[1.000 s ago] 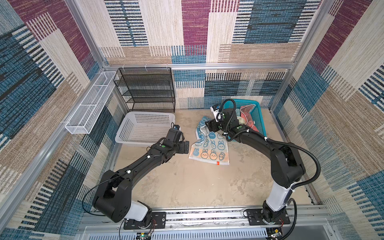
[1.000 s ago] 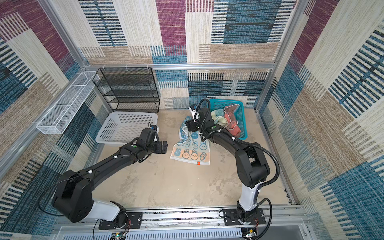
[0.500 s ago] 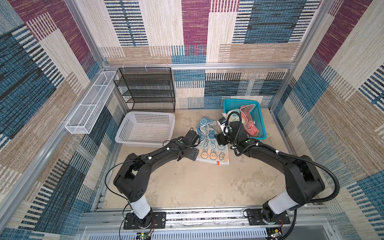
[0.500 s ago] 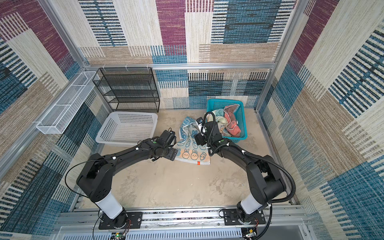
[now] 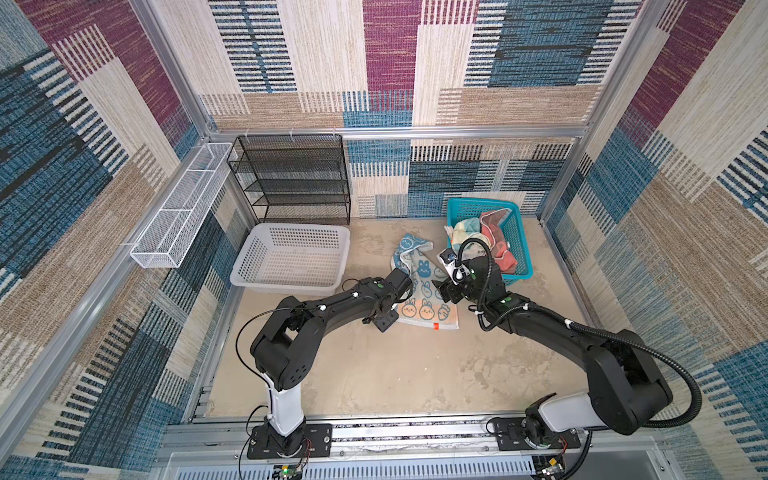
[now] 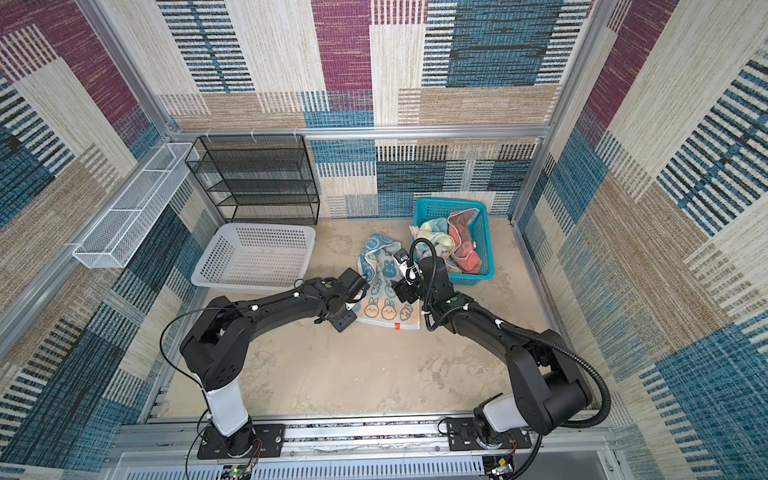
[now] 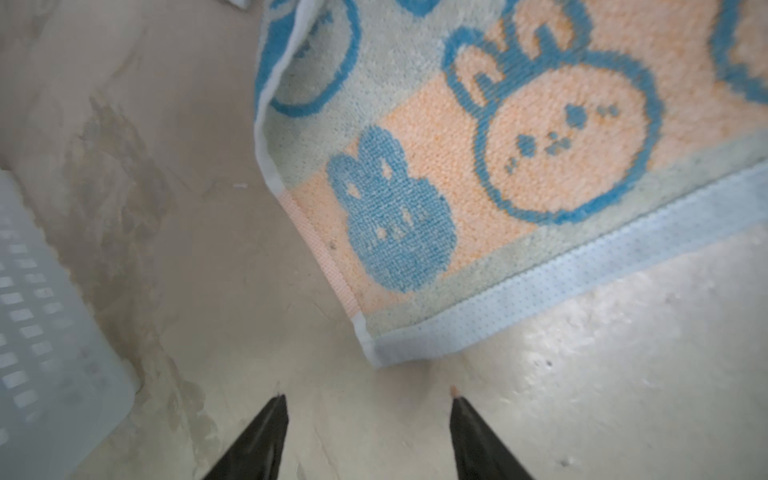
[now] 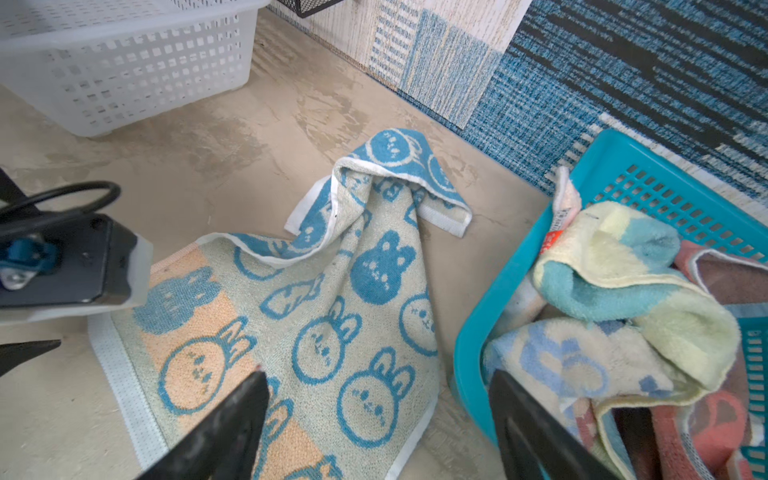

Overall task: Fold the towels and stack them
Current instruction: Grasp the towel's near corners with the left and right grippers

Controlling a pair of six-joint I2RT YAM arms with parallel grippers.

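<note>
Bunny towel (image 5: 424, 309) lies on the worktop (image 5: 395, 374), its 12 o'clock end rumpled.
Left fingers (image 7: 266, 440) are parted and empty just short of its 7 o'clock corner. Right fingers (image 8: 224, 432) are spread wide and empty over its 3 o'clock edge. Other towels (image 5: 496, 245) are heaped in the teal basket (image 5: 482, 205) at 1 o'clock.

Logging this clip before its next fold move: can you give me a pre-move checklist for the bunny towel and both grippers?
1. bunny towel on the table, apart from the teal basket: ok.
2. Towel lying flat: not ok, its far end is bunched and folded over.
3. left gripper open and empty: ok.
4. Towel's near corner between the left jaws: not ok, it lies just ahead of them.
5. right gripper open and empty, over the towel's edge by the basket: ok.
</note>
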